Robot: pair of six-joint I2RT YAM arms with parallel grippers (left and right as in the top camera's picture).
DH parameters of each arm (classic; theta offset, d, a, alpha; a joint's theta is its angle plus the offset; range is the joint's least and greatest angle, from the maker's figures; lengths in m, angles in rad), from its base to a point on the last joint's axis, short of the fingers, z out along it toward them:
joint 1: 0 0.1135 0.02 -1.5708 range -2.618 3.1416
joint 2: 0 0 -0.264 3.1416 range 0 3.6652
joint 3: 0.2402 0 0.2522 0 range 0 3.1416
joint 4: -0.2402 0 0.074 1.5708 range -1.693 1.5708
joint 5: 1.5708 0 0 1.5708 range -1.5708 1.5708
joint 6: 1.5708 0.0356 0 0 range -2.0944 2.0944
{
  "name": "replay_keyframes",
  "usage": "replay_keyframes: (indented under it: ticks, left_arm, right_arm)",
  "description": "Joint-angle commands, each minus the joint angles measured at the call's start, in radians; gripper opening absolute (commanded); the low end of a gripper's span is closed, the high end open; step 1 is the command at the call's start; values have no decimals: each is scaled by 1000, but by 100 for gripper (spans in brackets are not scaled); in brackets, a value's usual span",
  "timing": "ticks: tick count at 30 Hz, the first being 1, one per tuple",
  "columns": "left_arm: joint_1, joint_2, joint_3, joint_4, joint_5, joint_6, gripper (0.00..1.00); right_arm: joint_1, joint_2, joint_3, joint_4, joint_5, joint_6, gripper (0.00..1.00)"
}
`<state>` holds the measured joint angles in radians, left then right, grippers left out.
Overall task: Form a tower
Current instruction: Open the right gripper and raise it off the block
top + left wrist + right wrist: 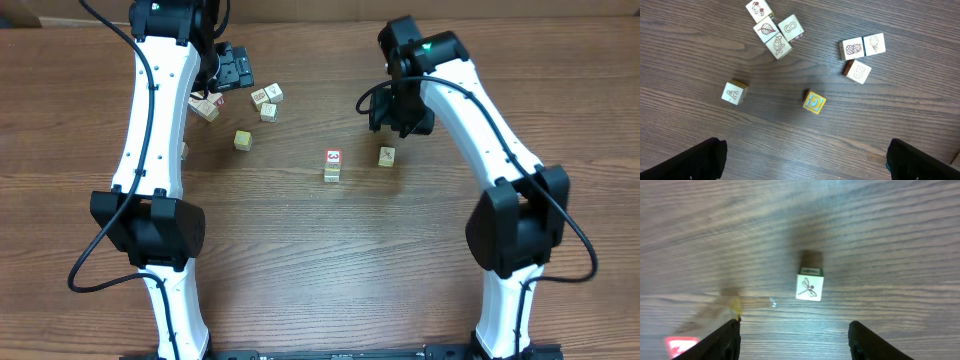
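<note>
Right wrist view: tower point(682, 345) is a blurred smear. Its red face is cut by the bottom edge, mark unreadable. Right fingers point(725, 341) cut off there too, only tips in frame.

Left wrist view: left fingers point(692, 162) clipped at both lower corners. Topmost cube point(758, 8) cut by the upper edge.

Overhead: one cube point(183, 150) half hidden behind the left arm point(150, 110). Cube pictures too small to read.

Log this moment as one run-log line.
tower: standing, red-marked cube on top | dragonfly cube: loose, apart from it | right fingers: open, empty | left fingers: open, empty, over loose cubes
</note>
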<state>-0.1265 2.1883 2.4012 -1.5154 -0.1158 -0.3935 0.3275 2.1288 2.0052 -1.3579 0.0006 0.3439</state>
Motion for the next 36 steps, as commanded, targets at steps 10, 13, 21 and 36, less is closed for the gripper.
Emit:
replay_keyframes:
  ticks: [10, 13, 21, 36]
  left_arm:
    - [-3, -14, 16, 1, 5, -14, 100]
    - [-3, -14, 16, 1, 5, -14, 99]
    - [-3, -14, 16, 1, 5, -14, 99]
    - [-3, -14, 16, 2, 5, -14, 100]
  right_arm:
    - [36, -100, -2, 61, 149, 27, 100]
    - [36, -100, -3, 82, 140, 27, 100]
    - [36, -100, -3, 82, 134, 23, 100]
    - [-6, -95, -3, 66, 126, 23, 100]
